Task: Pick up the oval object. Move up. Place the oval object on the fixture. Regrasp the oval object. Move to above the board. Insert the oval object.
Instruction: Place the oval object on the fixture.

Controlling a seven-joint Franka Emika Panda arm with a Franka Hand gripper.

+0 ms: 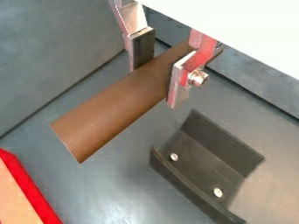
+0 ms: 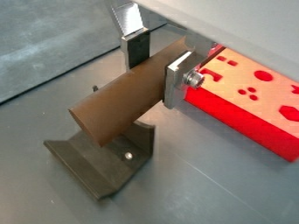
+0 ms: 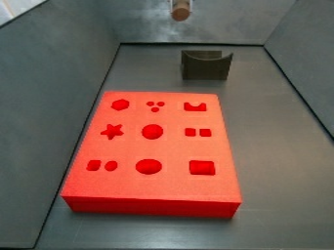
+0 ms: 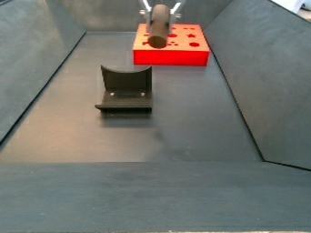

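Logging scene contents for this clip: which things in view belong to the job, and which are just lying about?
Part of the job:
- oval object, clamped in the gripper, up above the floor
- fixture, empty on the floor
- board, red, recesses all unfilled

Lying about:
- nothing else visible; only the grey enclosure floor and walls

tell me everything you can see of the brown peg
The brown peg is a smooth, matte, wood-like stick with a flat, rounded-outline end face. It hangs in the air, lying roughly level, clamped around its middle by the gripper, whose silver fingers press its two sides. One end points out above the dark fixture without touching it. The side views show it end-on, well above the floor.
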